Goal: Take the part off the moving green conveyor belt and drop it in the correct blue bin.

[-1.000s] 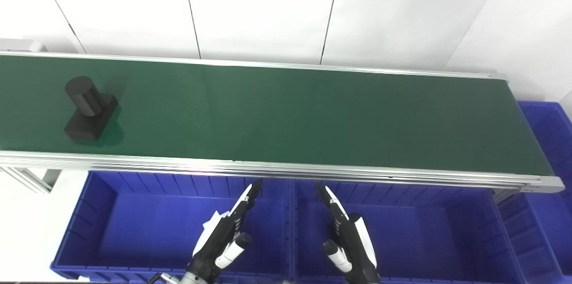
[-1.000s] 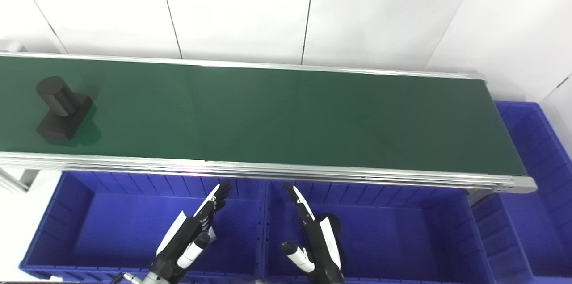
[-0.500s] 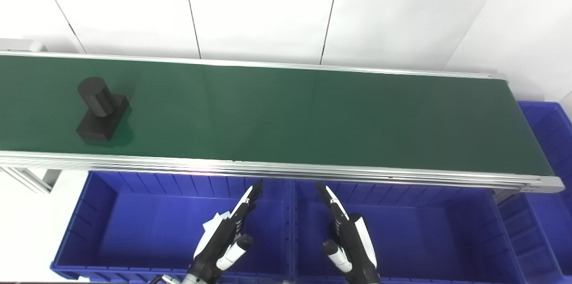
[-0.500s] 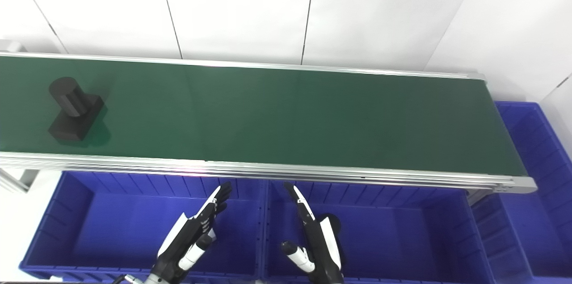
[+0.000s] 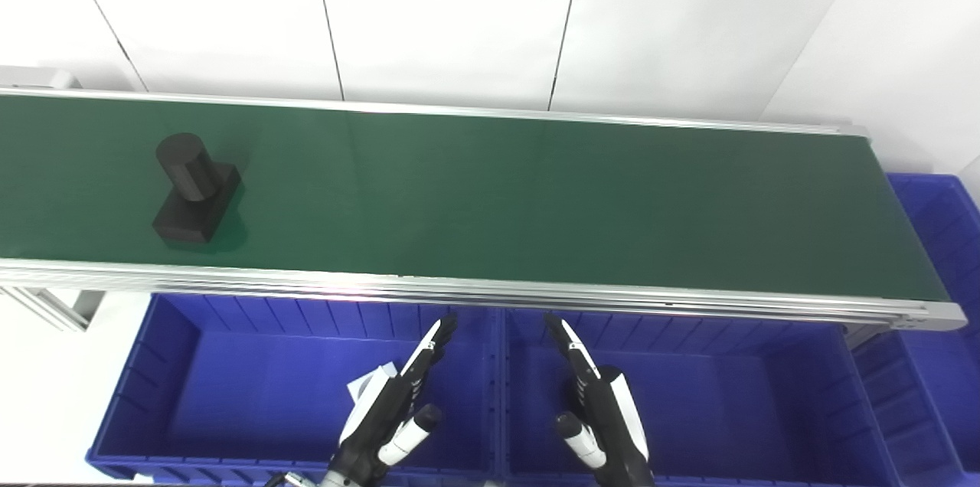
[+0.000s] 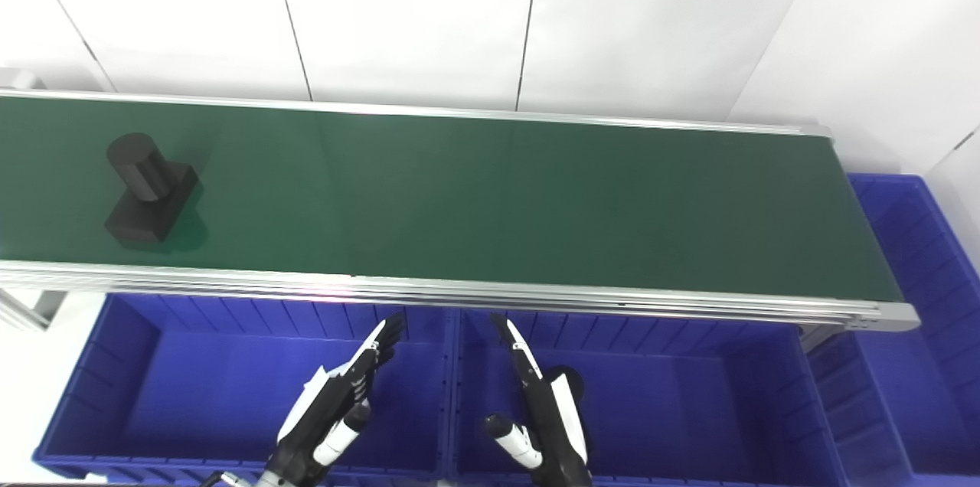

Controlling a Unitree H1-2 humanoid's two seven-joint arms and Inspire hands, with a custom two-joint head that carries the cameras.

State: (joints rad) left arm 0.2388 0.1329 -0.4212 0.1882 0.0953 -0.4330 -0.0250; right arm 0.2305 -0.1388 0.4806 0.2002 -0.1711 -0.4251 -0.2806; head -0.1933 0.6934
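The black part (image 5: 195, 188) sits far left on the belt (image 5: 536, 196). Below, the left hand (image 5: 394, 410) and right hand (image 5: 601, 414) hover over the bins (image 5: 230, 395), fingers spread, holding nothing. Both views match.

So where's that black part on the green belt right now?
The black part, a cylinder on a block, sits at the left end of the green conveyor belt, above the leftmost blue bin and well left of both waiting hands.
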